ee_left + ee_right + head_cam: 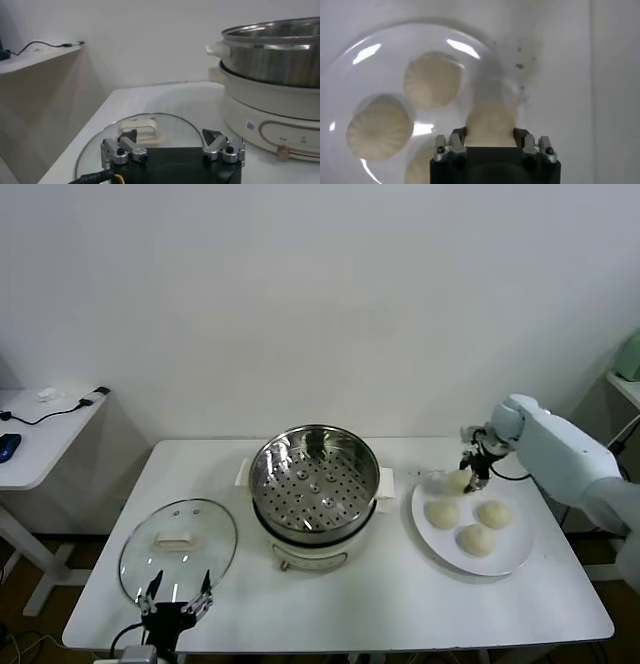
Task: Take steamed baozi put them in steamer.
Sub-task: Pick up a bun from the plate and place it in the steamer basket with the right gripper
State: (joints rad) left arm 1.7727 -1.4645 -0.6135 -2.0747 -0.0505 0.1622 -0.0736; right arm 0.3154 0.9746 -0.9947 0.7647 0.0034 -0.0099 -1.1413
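Note:
My right gripper (470, 472) (490, 136) is shut on one steamed baozi (458, 480) (490, 120), a cream-white bun at the far left edge of the white plate (520, 556) (350, 50). Three more baozi (441, 513) (493, 514) (477, 539) lie on the plate; in the right wrist view they show as pale rounds (432, 80) (379, 131). The steamer (315, 484) (280, 55), a shiny steel pot with an empty perforated tray on a cream base, stands at the table's middle, left of the plate. My left gripper (177, 596) (172, 142) waits open at the table's front left.
A round glass lid (178, 544) (150, 131) with a cream handle lies flat on the table just beyond my left gripper. A side table (40, 429) with cables stands at far left. Bare tabletop lies in front of the steamer and plate.

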